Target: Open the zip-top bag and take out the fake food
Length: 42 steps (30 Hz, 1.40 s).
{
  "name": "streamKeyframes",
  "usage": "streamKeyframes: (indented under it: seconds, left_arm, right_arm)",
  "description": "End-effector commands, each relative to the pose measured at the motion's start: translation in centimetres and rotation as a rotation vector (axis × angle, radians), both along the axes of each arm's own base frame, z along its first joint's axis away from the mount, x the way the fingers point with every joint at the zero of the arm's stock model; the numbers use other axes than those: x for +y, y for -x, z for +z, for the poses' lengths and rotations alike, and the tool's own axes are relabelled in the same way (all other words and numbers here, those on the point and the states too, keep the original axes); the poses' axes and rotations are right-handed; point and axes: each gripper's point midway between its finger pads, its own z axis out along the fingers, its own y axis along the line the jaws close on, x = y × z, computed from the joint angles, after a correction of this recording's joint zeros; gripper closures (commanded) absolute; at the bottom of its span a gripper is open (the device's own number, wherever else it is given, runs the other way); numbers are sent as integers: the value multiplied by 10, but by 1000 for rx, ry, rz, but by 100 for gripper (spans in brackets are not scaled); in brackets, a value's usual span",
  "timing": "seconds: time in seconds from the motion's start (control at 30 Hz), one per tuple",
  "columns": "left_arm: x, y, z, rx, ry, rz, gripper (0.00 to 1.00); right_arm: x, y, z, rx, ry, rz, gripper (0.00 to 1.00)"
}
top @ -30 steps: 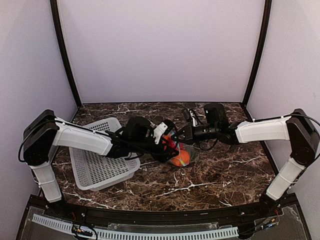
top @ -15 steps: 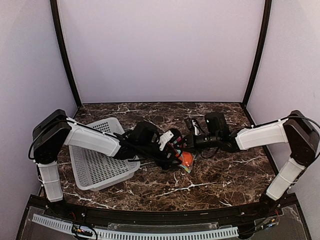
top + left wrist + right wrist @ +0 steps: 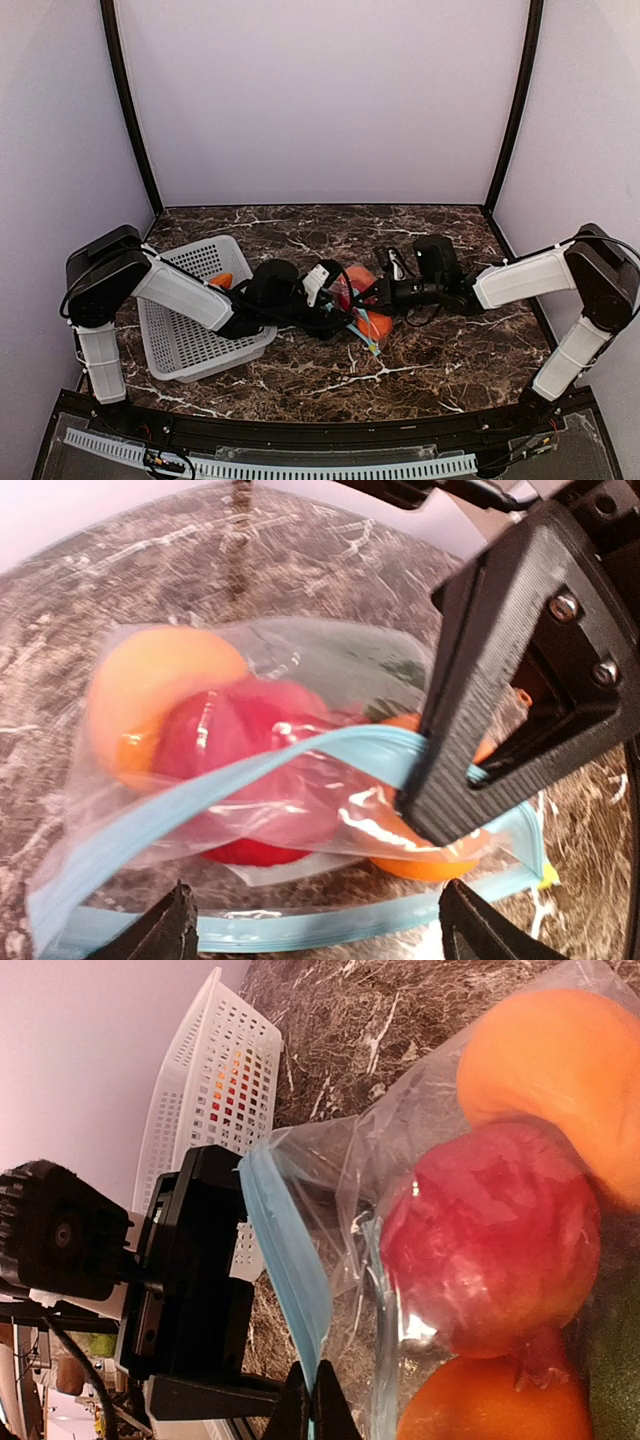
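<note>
The zip-top bag (image 3: 362, 312) lies at mid table between both grippers, its mouth spread. In the left wrist view its upper blue strip (image 3: 200, 790) and lower strip (image 3: 330, 932) stand apart. Inside show a round orange (image 3: 150, 700), a round red piece (image 3: 250, 750), a second orange (image 3: 440, 865) and a dark green piece (image 3: 400, 670). My right gripper (image 3: 313, 1400) is shut on one blue strip (image 3: 285, 1250); its black finger (image 3: 500, 680) pinches the upper strip. My left gripper (image 3: 320, 935) is open, with the lower strip lying across between its fingertips.
A white perforated basket (image 3: 180, 340) stands at the left, under my left arm, with an orange piece (image 3: 222, 280) in it. The basket also shows in the right wrist view (image 3: 220, 1050), behind the left gripper (image 3: 190, 1290). Dark marble table, purple walls around.
The bag's mouth has spread wider and the fruit shows more. My left arm has drawn a little left, and an orange piece now shows in the basket.
</note>
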Motion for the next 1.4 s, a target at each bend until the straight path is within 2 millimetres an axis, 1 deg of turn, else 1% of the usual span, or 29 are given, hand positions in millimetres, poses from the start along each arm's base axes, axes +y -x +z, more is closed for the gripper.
streamKeyframes:
  seconds: [0.0, 0.03, 0.07, 0.1, 0.13, 0.23, 0.3, 0.47, 0.53, 0.57, 0.6, 0.7, 0.8, 0.83, 0.87, 0.93, 1.0, 1.17, 1.23, 1.27, 1.33, 1.37]
  left_arm:
    - [9, -24, 28, -116, 122, 138, 18]
    - [10, -24, 24, -124, 116, 139, 18]
    - [9, -25, 28, -137, 128, 141, 18]
    - [8, -25, 24, -142, 121, 138, 18]
    - [7, -27, 26, -150, 126, 143, 18]
    - [4, -27, 19, -161, 101, 131, 18]
    - [6, -34, 15, -182, 66, 160, 17]
    - [5, -38, 6, -219, 21, 155, 17]
    - [2, -40, 6, -233, 23, 151, 17]
    - [-2, -40, 10, -242, 48, 137, 17]
    - [-5, -39, 8, -244, 53, 123, 17]
    - [-16, -37, 11, -250, 54, 93, 17]
    - [-26, -29, 19, -287, 25, 50, 17]
    - [-27, -31, 19, -285, 3, 56, 17]
    - [-28, -30, 20, -281, -12, 59, 18]
    - [-24, -33, 21, -270, -48, 86, 18]
    - [-16, -34, 22, -263, -78, 113, 18]
    - [8, -31, 23, -225, -216, 144, 17]
    - [9, -26, 31, -226, -181, 138, 17]
    - [8, -23, 32, -219, -163, 125, 17]
    - [0, -24, 40, -223, -125, 118, 17]
    - [-4, -25, 38, -222, -121, 115, 17]
  right_arm:
    - [19, -4, 37, -92, -76, 46, 100]
    - [22, -3, 39, -95, -78, 56, 100]
    - [24, -1, 38, -93, -72, 68, 100]
    - [26, -1, 36, -88, -58, 75, 100]
    - [27, 0, 33, -85, -48, 80, 100]
    - [23, 0, 27, -80, -35, 64, 100]
    - [21, 0, 26, -78, -28, 51, 100]
    - [16, -1, 14, -60, 2, 23, 100]
    - [16, 0, 10, -50, 3, 21, 100]
    - [16, 0, 9, -46, 0, 23, 100]
    - [17, 0, 9, -42, -4, 25, 100]
    - [17, 0, 14, -49, -9, 28, 100]
    - [10, -3, 22, -85, 17, -2, 100]
    - [8, -3, 27, -102, 23, -10, 100]
    - [6, -4, 27, -110, 34, -16, 100]
    - [2, -6, 32, -126, 40, -27, 100]
    - [0, -6, 34, -129, 39, -30, 100]
    - [-2, -6, 36, -132, 37, -38, 100]
    - [-4, -7, 37, -137, 43, -47, 100]
    - [-6, -8, 37, -139, 49, -51, 100]
    - [-11, -10, 37, -146, 62, -67, 100]
    - [-14, -11, 39, -150, 64, -74, 100]
